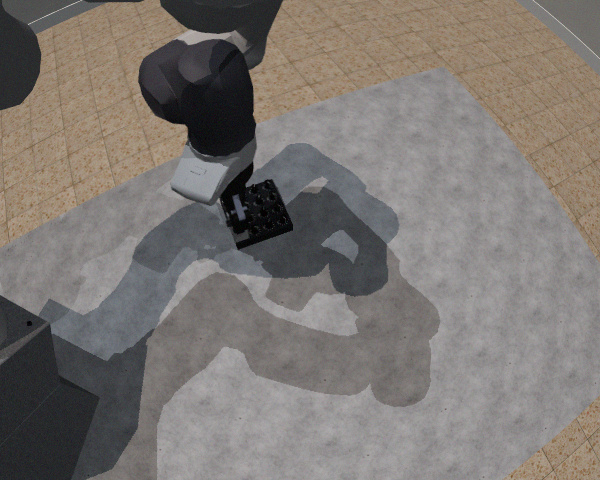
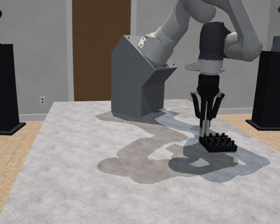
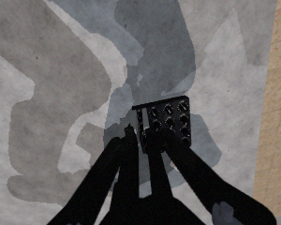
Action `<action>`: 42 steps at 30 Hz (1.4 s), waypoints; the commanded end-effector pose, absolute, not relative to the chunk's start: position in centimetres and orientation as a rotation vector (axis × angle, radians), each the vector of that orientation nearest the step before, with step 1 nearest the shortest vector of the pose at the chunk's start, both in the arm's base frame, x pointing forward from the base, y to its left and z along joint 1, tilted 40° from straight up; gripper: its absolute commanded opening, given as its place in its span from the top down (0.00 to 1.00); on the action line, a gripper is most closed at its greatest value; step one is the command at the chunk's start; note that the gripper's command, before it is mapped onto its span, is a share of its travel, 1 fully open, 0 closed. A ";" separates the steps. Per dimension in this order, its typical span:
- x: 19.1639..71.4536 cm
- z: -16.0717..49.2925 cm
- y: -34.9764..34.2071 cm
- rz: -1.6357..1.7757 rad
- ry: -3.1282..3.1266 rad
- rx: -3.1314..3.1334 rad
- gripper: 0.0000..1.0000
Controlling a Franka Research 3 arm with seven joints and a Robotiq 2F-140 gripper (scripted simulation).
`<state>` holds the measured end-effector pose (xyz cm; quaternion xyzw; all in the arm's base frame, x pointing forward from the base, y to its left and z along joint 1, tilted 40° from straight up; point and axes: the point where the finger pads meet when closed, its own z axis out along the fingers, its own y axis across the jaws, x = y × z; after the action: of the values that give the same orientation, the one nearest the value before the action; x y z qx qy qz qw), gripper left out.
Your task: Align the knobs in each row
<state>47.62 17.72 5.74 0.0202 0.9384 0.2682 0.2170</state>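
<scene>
The black knob box [image 1: 267, 237] [image 2: 216, 149] [image 3: 188, 126] stands flat on the table, its knobs upright. A small round mark, seemingly the socket, is on the side facing the exterior camera, so the front faces the robot base. My gripper [image 2: 205, 131] [image 3: 140, 115] points straight down, its pale fingertips close together around a corner knob [image 3: 140, 114]. The knob is in the row nearest the base, at the left in the exterior view, apparently D4. Fingers and shade hide most of it. The white lines are too small or dark to read reliably; finger linkages cover part of the box in the wrist view.
Neighbouring knobs stand close beside the fingers. The grey robot base [image 2: 128, 84] stands at the far end of the table [image 2: 87, 197], beyond the box in the exterior view. Arm shadows [image 1: 290, 258] darken the box and the table around it.
</scene>
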 end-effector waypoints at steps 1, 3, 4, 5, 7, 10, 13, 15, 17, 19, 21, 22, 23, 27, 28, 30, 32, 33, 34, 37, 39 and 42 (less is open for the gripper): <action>47.7 5.8 17.6 0.776 2.612 0.236 0.95; 47.7 5.8 17.6 0.785 2.613 0.272 0.95; 47.7 5.8 17.6 0.788 2.614 0.285 0.95; 47.7 5.8 17.6 0.791 2.614 0.294 0.95; 47.7 5.8 17.6 0.791 2.614 0.294 0.95; 47.7 5.8 17.6 0.793 2.615 0.305 0.95; 47.7 5.8 17.6 0.793 2.615 0.305 0.95; 47.7 5.8 17.6 0.793 2.615 0.305 0.95; 47.7 5.8 17.6 0.793 2.615 0.305 0.95; 47.7 5.8 17.6 0.793 2.615 0.305 0.95; 47.7 5.8 17.6 0.793 2.615 0.305 0.88; 47.7 5.8 17.6 0.793 2.615 0.305 0.88; 47.7 5.8 17.6 0.793 2.615 0.305 0.88; 47.7 5.8 17.6 0.793 2.615 0.305 0.88; 47.7 5.8 17.6 0.793 2.615 0.305 0.88; 47.7 5.8 17.6 0.793 2.615 0.305 0.88; 47.7 5.8 17.6 0.793 2.615 0.305 0.88; 47.7 5.8 17.6 0.793 2.615 0.305 0.88; 47.7 5.8 17.6 0.793 2.615 0.305 0.88; 47.7 5.8 17.6 0.793 2.615 0.305 0.88; 47.7 5.8 17.6 0.793 2.615 0.305 0.88; 47.7 5.8 17.6 0.793 2.615 0.305 0.88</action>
<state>47.60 17.66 5.74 0.1049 0.9333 0.2830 0.1947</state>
